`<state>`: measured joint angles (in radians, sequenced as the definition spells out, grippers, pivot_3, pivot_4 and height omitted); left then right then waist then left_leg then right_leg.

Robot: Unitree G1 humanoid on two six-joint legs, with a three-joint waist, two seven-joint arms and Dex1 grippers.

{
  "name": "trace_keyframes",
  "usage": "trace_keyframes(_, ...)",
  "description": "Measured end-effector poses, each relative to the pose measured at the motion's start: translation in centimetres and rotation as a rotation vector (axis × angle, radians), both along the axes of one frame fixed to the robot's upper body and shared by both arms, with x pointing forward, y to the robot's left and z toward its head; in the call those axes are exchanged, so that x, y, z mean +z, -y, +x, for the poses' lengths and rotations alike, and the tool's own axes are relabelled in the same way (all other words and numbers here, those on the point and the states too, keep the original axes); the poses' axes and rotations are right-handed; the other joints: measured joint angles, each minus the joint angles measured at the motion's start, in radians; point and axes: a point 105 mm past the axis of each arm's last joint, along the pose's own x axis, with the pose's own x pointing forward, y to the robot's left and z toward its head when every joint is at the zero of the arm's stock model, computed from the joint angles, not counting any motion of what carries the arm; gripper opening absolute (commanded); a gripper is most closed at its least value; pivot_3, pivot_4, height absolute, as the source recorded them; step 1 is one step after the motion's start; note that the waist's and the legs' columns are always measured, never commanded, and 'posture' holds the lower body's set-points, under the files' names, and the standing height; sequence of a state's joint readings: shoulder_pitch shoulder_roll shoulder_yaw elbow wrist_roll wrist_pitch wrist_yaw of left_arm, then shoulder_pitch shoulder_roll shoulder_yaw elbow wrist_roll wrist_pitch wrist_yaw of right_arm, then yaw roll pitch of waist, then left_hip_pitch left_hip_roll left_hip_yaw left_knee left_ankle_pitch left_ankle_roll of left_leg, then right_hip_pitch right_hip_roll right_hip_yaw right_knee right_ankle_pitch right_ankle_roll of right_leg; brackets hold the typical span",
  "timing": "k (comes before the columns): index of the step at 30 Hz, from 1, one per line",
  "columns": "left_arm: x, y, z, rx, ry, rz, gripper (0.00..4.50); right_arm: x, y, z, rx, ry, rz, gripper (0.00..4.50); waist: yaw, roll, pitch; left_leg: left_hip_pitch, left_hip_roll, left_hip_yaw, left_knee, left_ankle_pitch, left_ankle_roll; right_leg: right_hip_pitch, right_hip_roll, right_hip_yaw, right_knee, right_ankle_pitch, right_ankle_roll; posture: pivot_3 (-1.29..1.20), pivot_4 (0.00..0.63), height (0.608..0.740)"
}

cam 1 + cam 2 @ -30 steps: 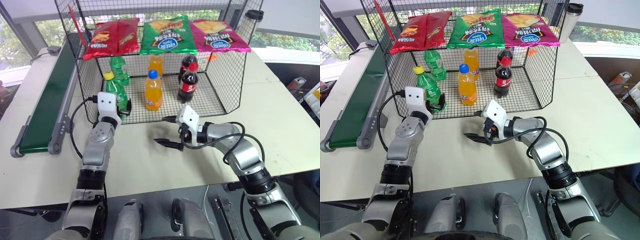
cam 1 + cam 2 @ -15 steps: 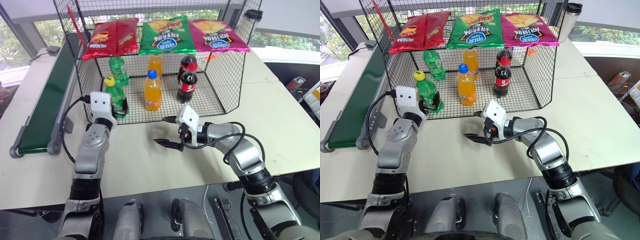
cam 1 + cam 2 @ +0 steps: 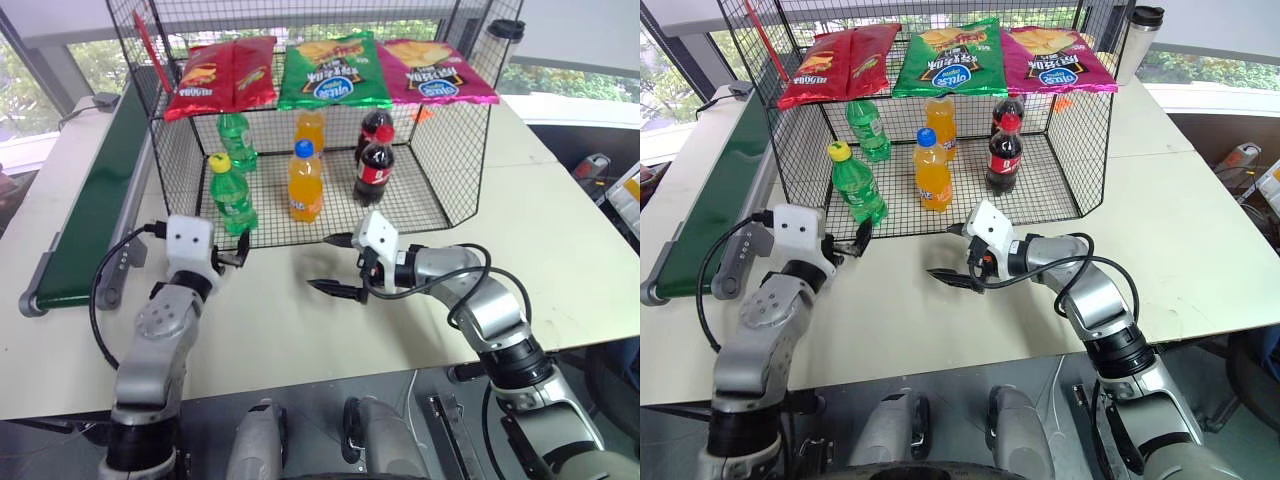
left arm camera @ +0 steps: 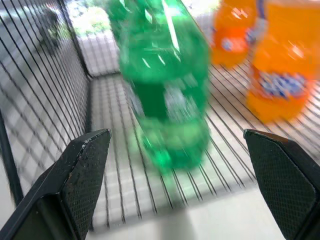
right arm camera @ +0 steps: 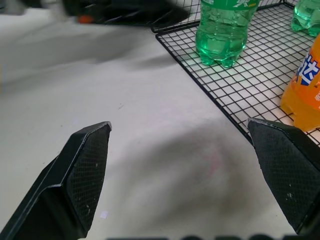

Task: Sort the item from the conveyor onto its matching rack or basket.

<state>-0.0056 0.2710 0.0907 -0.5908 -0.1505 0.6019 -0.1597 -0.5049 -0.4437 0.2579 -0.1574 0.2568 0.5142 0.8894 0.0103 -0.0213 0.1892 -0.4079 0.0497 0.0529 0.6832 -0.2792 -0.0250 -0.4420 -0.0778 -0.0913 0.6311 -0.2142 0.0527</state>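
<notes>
1. The desk point(image 3: 560, 230) is pale and carries everything; the black mesh cage point(image 3: 455, 150) standing on it is my landmark.
2. The green conveyor point(image 3: 95, 200) runs along the cage's left wall, just beside it.
3. Three snack bags lie on the cage's slanted top: red point(image 3: 222, 75), green point(image 3: 333, 72), pink point(image 3: 438, 70).
4. The yellow-capped green bottle point(image 3: 231, 193) stands upright on the cage floor, front left corner, free of any grip.
5. Beside it on the floor stand an orange bottle point(image 3: 305, 182) and a cola bottle point(image 3: 376, 166); a green-capped bottle point(image 3: 238, 140) stands behind.
6. The left tool point(image 3: 236, 262) sits just outside the cage's front edge, released, fingers spread wide, apart from the bottle.
7. The right tool point(image 3: 333, 286) hovers over the desk before the cage, released and empty.
</notes>
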Motion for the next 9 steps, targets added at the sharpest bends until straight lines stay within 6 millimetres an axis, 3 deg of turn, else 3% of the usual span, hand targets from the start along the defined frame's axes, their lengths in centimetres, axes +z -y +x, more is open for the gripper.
trace_keyframes(6,-1.2,0.2,-3.0,-0.029,-0.076,-0.011,4.42,0.0,-0.1,-0.1,0.005,-0.002,0.003,4.50,0.002,0.000,0.000,0.000,0.000,0.000,0.000,0.000,0.000,0.000,0.000,0.000,0.000,-0.002,-0.003,0.00,0.150,0.740)
trace_keyframes(9,-1.5,0.4,-3.5,-0.036,-0.092,-0.021,4.42,0.0,-0.1,-0.1,0.009,-0.002,0.003,4.50,0.002,0.000,0.000,0.000,0.000,0.000,0.000,0.000,0.000,0.000,0.000,0.000,0.000,-0.002,-0.003,0.00,0.150,0.740)
